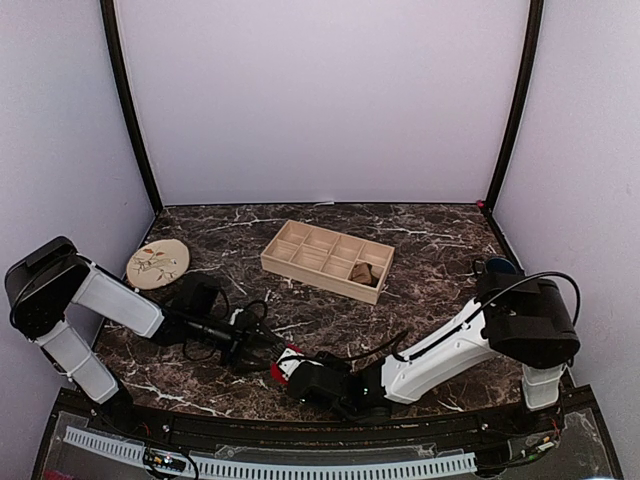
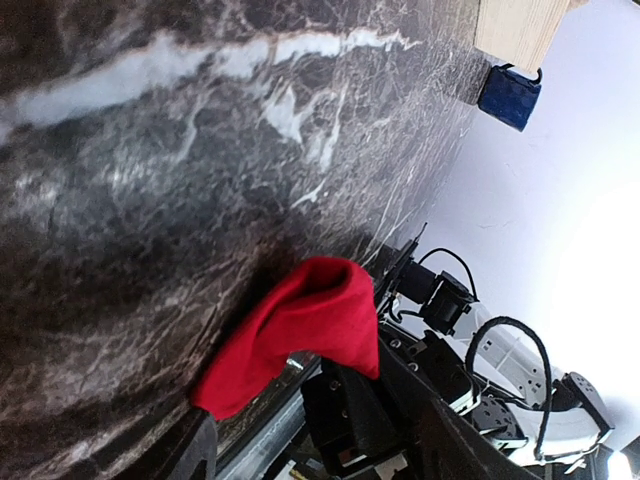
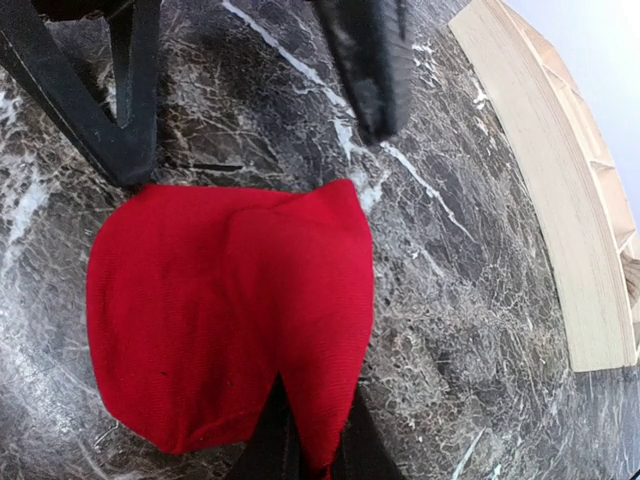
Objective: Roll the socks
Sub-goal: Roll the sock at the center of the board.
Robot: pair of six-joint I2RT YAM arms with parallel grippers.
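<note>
1. The bright red fabric sock (image 3: 200,320) lies folded on the dark marbled table (image 1: 430,250), near the front edge at about centre, with one end humped up off the surface.
2. The right gripper (image 3: 312,440) has its jaws pinched together on a fold at the sock's near edge. Its arm stretches low along the table's front from the right base.
3. The left gripper (image 3: 250,140) faces it with jaws spread, one fingertip (image 3: 130,165) at the sock's far edge. That arm also reaches in low (elbow bent, base at far left).
4. The tan-brown sock (image 1: 362,273) sits bundled in a right-end compartment of the pale wooden divided tray (image 1: 310,280), well apart.
5. From above, the two grippers hide most of the red sock, and only a sliver shows.
</note>
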